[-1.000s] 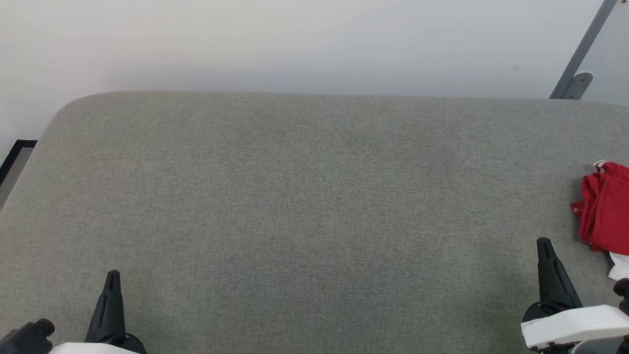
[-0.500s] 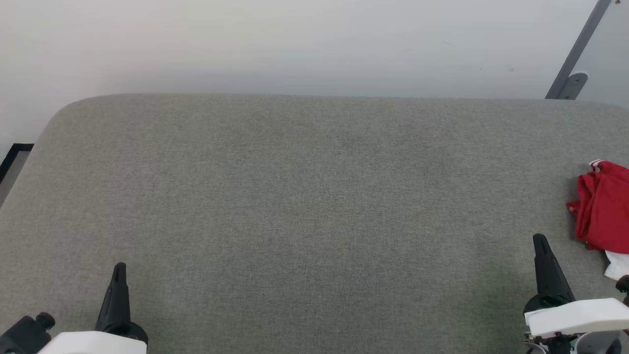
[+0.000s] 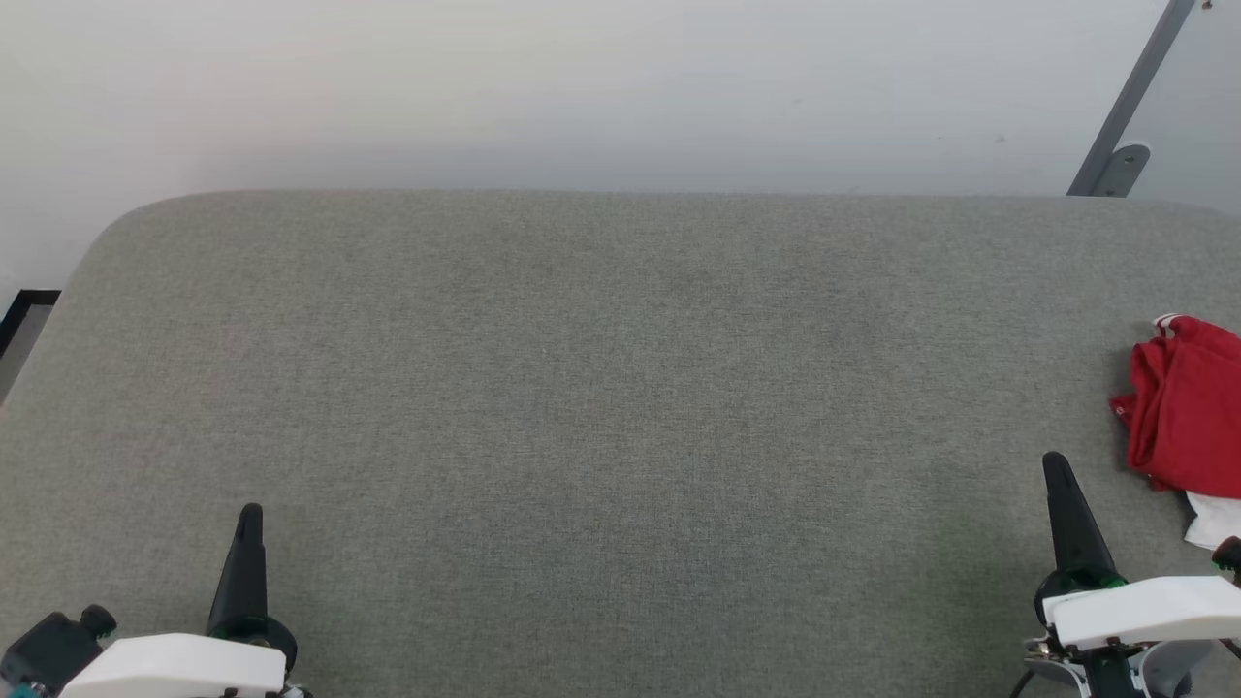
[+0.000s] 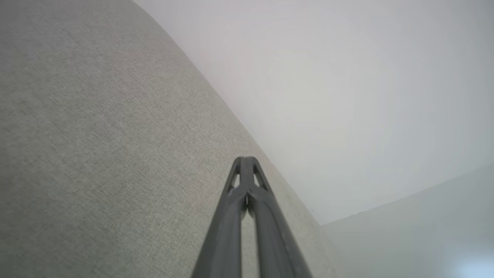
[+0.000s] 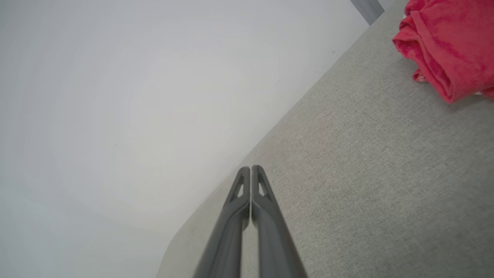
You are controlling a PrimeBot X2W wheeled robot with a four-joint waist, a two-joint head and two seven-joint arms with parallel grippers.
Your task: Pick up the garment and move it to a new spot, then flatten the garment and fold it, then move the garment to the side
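Right gripper (image 3: 1052,465) clenched and empty, at 4 o'clock in the head view. Left gripper (image 3: 249,514) likewise clenched and empty, at 8 o'clock. Red garment (image 3: 1185,417) lies folded at 3 o'clock on the grey fabric tabletop (image 3: 620,388), near the right gripper, apart from it.

From the head we look forward and down over a grey woven-fabric surface with rounded corners (image 3: 620,388), a pale wall (image 3: 582,87) behind it. Our left wrist camera sits low and near the cloth, sighting along the left gripper (image 4: 246,159) toward that wall. Our right wrist camera does likewise along the right gripper (image 5: 251,168), sharing with the head view the folded red garment (image 5: 447,50).
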